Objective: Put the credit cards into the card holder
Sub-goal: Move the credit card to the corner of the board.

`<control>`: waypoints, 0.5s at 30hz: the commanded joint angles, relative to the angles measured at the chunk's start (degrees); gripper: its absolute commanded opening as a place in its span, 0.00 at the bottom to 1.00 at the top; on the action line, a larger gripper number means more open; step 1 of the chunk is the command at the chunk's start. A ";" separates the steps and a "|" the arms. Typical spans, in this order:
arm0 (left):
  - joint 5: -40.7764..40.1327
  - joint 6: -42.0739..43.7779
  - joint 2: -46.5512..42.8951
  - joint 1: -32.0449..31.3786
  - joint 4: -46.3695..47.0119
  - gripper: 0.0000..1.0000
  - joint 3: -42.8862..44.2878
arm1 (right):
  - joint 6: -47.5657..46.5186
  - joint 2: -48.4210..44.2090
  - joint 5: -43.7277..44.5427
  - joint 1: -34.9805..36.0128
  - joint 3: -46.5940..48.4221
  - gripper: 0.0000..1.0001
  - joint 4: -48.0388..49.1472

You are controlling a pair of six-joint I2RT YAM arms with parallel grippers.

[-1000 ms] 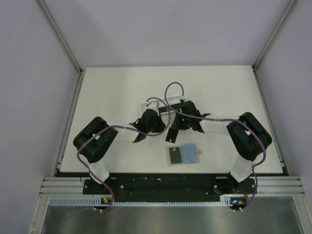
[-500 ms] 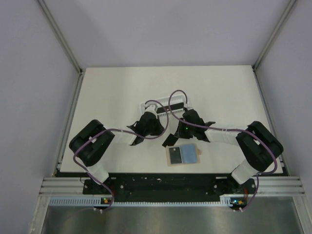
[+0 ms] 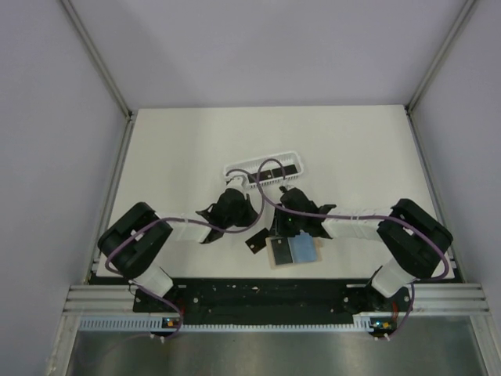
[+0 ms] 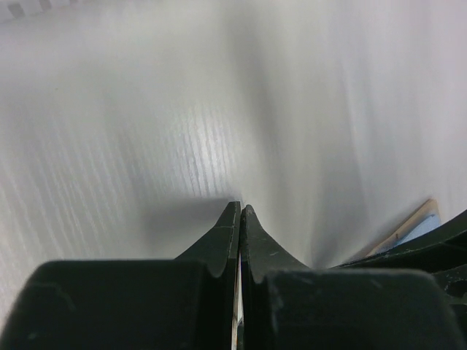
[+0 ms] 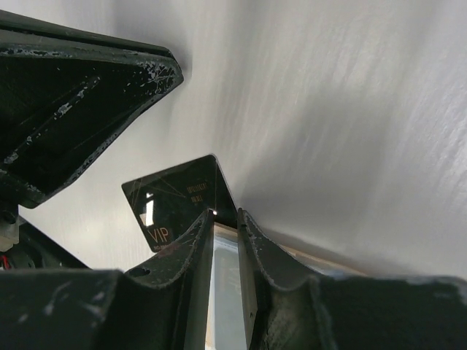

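1 card is on the move. The right gripper [image 5: 225, 216] has come away from the white basket [image 3: 243, 168] and swung down to the card holder [image 3: 296, 251], bringing a black credit card [image 3: 256, 244] with it. We read that as sliding the card along the table, not yet picked up.

The jaws stand narrowly apart and do not pinch that card. In the wrist view its VIP face juts out to the left of the tips. From above, the card lies flat and askew just beside the card holder's left edge, not yet in any slot. The holder lies flat, right at the gripper's tips.

The left gripper [image 4: 240, 211], pressed together and empty, has drawn back too and sits left of the card holder. Beyond the holder, the basket shows a dark piece [image 3: 289, 168] at its right end, possibly another card.
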 commanded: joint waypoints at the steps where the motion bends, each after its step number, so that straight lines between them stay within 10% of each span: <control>1: -2.04 -1.10 -1.95 -0.21 -10.55 0.00 -4.44 | -0.06 2.66 -0.32 2.04 -2.30 0.21 -4.79; 15: -0.29 -6.37 -13.64 -0.65 -11.96 0.00 -15.60 | -0.59 9.16 -1.90 4.94 2.09 0.21 -0.48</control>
